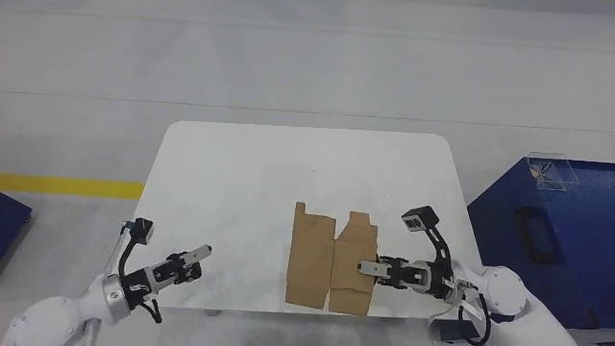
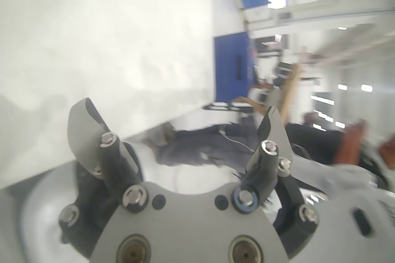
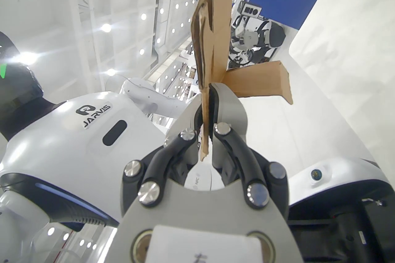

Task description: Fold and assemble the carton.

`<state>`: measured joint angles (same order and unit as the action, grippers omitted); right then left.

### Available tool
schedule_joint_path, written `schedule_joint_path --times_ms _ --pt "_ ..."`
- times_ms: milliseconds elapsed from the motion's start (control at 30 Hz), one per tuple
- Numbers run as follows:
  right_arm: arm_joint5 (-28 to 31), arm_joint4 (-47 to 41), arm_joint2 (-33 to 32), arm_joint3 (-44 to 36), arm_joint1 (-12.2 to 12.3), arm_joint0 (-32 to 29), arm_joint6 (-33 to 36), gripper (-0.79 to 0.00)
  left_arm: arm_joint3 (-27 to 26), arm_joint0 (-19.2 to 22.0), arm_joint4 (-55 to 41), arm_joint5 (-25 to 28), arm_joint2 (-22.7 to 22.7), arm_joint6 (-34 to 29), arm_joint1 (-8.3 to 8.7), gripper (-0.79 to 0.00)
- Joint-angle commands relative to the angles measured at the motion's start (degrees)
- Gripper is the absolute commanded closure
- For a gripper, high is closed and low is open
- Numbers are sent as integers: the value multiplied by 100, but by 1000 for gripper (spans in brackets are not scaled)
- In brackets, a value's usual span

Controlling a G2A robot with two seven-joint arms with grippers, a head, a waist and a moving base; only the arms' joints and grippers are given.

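Near the table's (image 1: 250,183) front edge, the right gripper (image 1: 364,268) pinches the brown carton's (image 1: 312,259) side, holding it up off the table; the left gripper (image 1: 198,252) hangs open.

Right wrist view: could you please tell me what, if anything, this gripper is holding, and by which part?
The right gripper holds the flattened brown cardboard carton, jaws shut on its side edge nearest that arm.
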<state>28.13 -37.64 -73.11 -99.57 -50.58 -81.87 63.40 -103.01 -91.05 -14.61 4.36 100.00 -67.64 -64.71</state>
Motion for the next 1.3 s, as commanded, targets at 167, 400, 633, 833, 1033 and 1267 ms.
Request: schedule_joint_path --times_ms 167,400,633,833,1033,1267 --pt "219 509 485 325 -112 472 201 0 134 141 -1051 382 -568 -612 -7 -785" --pt "-79 491 1000 135 -229 505 7 0 -101 36 -643 620 -1041 -537 4 -597" --pt "142 283 1139 258 -282 651 375 0 -305 53 -440 664 -1330 -408 27 -360" --pt "177 326 1131 354 -292 629 465 0 -491 -54 -651 872 -1317 -426 61 -65" --pt "150 397 1125 409 -301 620 489 0 -523 -128 -899 990 -1294 -515 97 0" --pt "0 506 1125 469 -304 644 486 -785 -585 -183 -923 1046 -1329 -622 144 0"
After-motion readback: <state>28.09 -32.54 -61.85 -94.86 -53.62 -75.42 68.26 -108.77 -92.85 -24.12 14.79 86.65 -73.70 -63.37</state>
